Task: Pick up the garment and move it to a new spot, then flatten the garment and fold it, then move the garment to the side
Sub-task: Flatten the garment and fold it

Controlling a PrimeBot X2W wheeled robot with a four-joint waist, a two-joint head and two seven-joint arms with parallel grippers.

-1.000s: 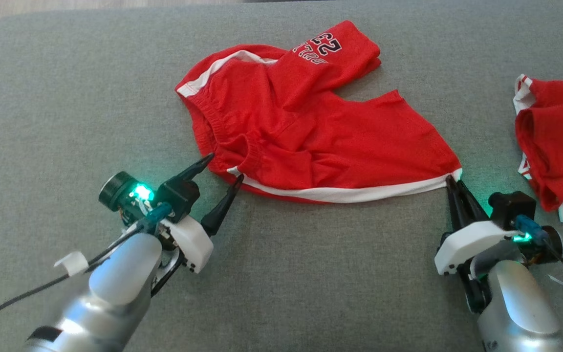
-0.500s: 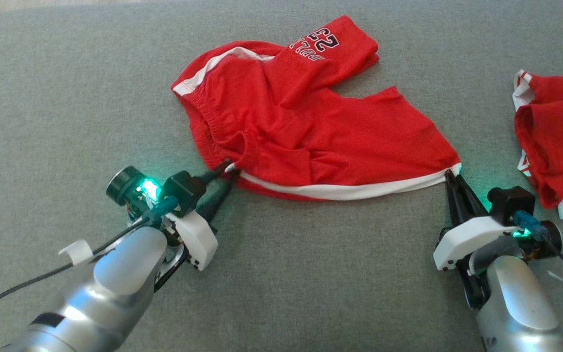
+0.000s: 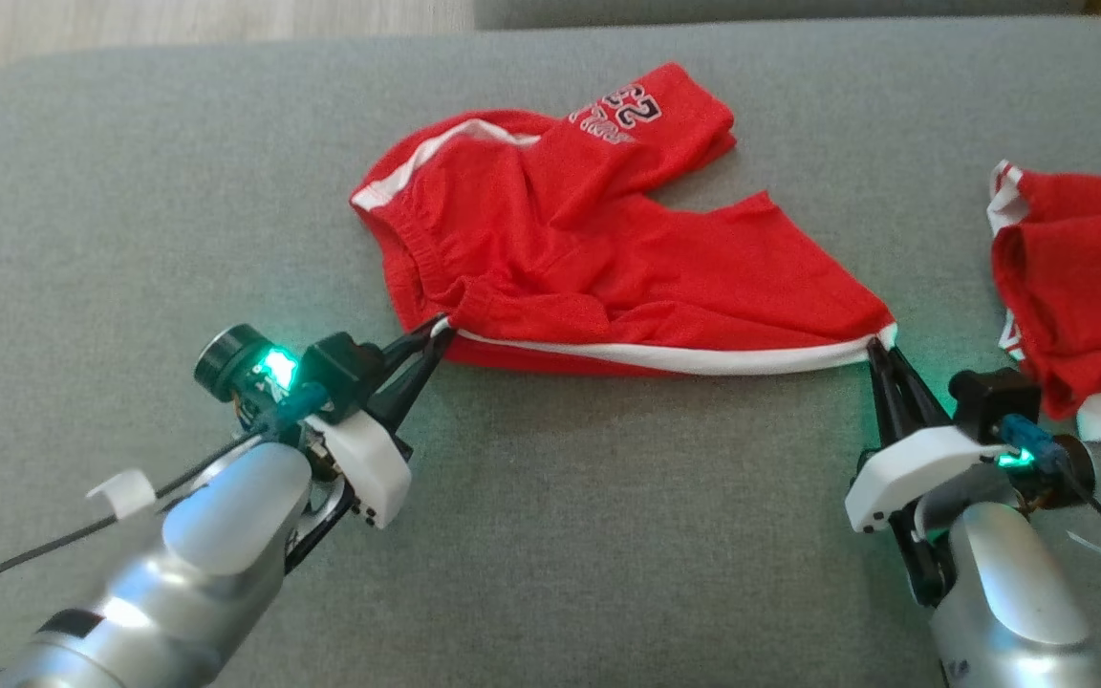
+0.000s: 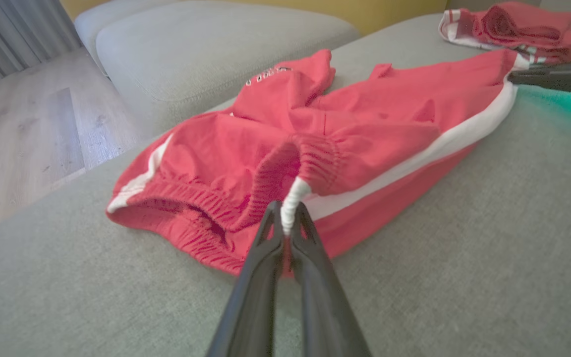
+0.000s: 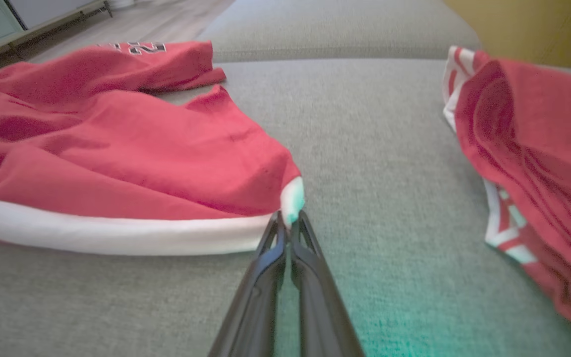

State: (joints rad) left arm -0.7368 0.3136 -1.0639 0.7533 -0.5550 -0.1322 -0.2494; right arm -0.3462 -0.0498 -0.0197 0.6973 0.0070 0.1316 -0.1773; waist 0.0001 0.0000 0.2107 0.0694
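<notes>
1. The red shorts [image 3: 608, 268] lie rumpled on the grey sofa [image 3: 608, 535]. A second red garment [image 3: 1076, 287] sits to the right of the shorts, apart from them. Wooden floor [image 3: 178, 29] shows beyond the sofa's far-left corner.
2. My left fingers [image 3: 438, 332] are clamped on the shorts' near-left corner, where the white stripe [image 3: 684, 361] meets the waistband [image 3: 417, 253]. My right fingers [image 3: 874, 349] are pinched on the stripe's other end, at the near-right hem corner.
3. A second ago my left fingers stood wide apart beside that corner, and now they have closed on it. My right fingers were already clamped.
4. The shorts are thin, soft cloth with a gathered elastic waistband and printed lettering on the far leg. The sofa is coarse woven fabric.
</notes>
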